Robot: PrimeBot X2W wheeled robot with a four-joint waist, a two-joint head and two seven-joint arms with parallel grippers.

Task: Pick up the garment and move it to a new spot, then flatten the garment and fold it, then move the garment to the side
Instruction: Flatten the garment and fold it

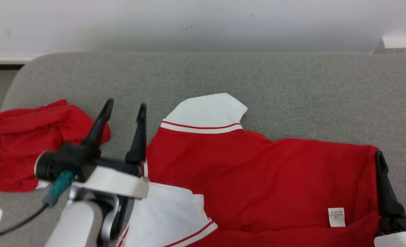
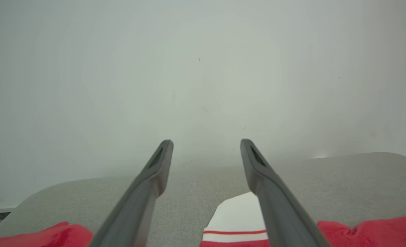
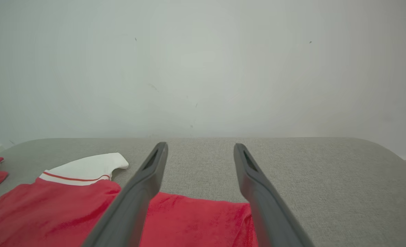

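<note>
The red shirt (image 1: 257,171) lies spread across the middle of the grey cushion (image 1: 292,85), with one white sleeve (image 1: 206,111) pointing to the far side. The left gripper (image 1: 125,104) hovers at its left edge, fingers wide and empty. The right gripper (image 1: 394,152) is at its right edge, also wide and empty. A crumpled red cloth (image 1: 24,137) sits at the cushion's left end.

Long tapered black fingers (image 1: 98,127) on the left gripper (image 1: 126,104), black cylindrical housing (image 1: 46,166), teal connector (image 1: 59,187), dark cable (image 1: 14,224), pale forearm (image 1: 76,223), right gripper (image 1: 394,152) matching
</note>
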